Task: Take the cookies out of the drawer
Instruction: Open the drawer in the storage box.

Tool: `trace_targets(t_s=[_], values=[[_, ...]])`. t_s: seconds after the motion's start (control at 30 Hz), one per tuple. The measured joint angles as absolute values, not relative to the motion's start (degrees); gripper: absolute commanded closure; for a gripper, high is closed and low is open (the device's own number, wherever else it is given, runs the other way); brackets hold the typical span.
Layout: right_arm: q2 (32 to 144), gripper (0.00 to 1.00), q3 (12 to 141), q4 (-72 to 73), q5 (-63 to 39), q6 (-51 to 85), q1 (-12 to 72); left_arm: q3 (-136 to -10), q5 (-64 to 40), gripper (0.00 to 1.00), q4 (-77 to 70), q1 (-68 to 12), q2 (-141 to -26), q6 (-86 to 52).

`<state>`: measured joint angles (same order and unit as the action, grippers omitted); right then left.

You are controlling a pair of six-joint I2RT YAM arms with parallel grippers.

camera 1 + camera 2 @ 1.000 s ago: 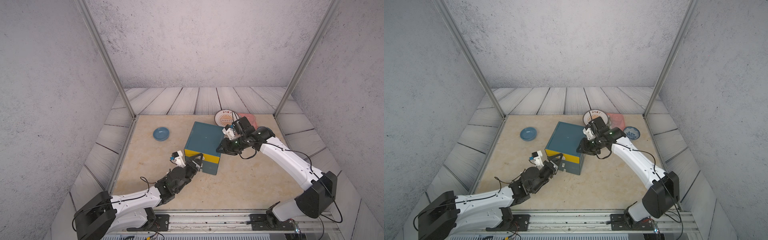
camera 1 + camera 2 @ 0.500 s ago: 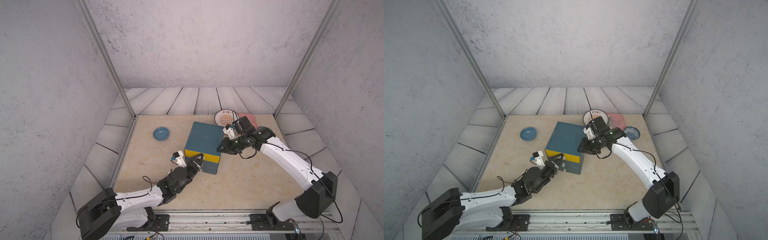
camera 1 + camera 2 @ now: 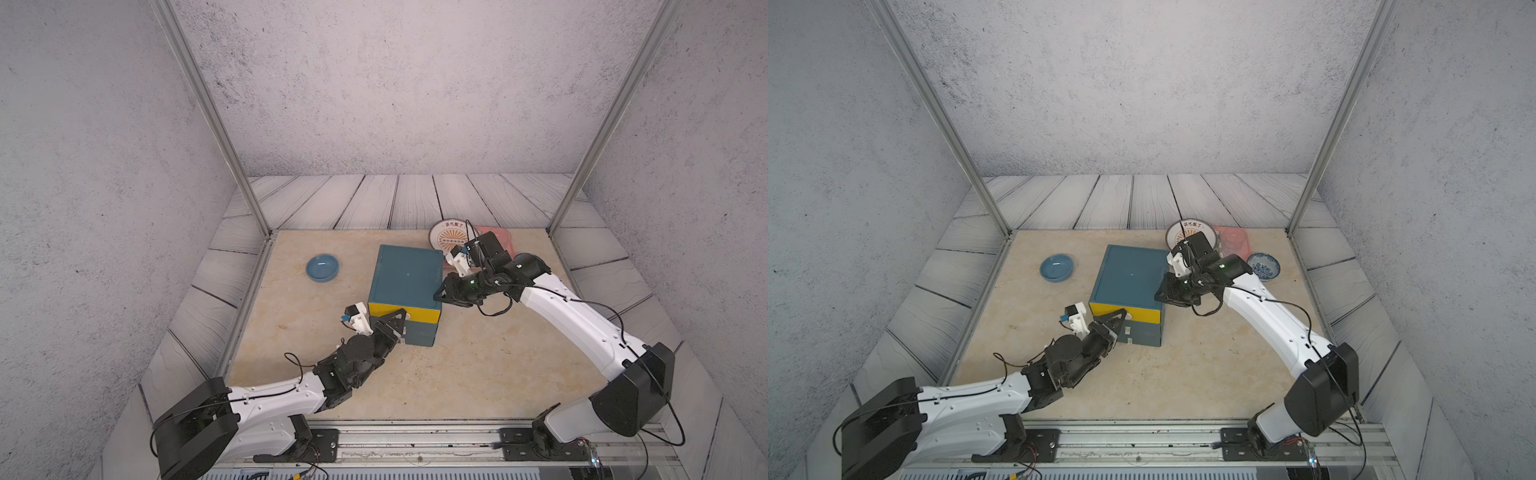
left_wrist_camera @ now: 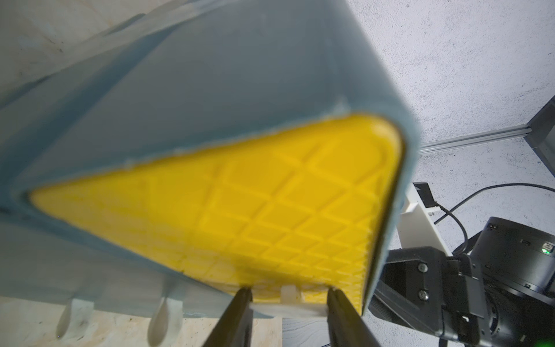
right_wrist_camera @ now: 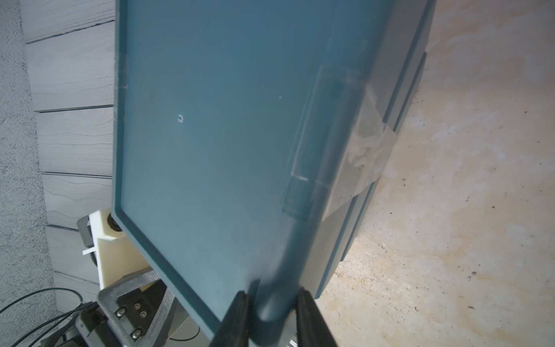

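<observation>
The drawer is the yellow-fronted top one [image 3: 415, 311] [image 3: 1142, 312] [image 4: 270, 195] of a teal box [image 3: 405, 274] [image 3: 1129, 274] [image 5: 210, 135], and it stands pushed in. The cookies are hidden from every view. My left gripper [image 3: 400, 321] [image 3: 1120, 321] [image 4: 289, 293] is at the yellow front. Its fingers stand on either side of the pale handle [image 4: 289, 303]; whether they press on it does not show. My right gripper [image 3: 438, 293] [image 3: 1160, 296] [image 5: 273, 296] is shut on the box's front right corner edge.
A teal lower drawer [image 3: 419, 332] sits below the yellow one. A blue bowl [image 3: 322, 267] lies left of the box. Behind the right arm are a white patterned plate [image 3: 446, 237], a pink container [image 3: 500, 237] and a small patterned bowl [image 3: 1263, 266]. Clear tape [image 5: 366, 150] is stuck to the box's side.
My left gripper has stayed at the yellow drawer front and its jaws have narrowed. My right gripper's jaws have narrowed onto the box corner. The box has turned a little.
</observation>
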<state>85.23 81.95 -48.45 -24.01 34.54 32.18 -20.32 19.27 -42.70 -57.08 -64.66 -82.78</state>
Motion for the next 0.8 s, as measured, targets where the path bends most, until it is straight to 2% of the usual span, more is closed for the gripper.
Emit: trace_targets(t_s=[0.33, 0.8], values=[[86.21, 0.74, 82.94, -48.16, -24.03, 35.27, 32.25, -20.32, 19.09, 0.62, -39.29, -58.0, -62.22, -82.98], [86.89, 0.74, 83.5, -48.16, -24.73, 35.88, 32.86, -18.96, 28.42, 0.62, -31.75, -68.05, -55.22, -84.29]])
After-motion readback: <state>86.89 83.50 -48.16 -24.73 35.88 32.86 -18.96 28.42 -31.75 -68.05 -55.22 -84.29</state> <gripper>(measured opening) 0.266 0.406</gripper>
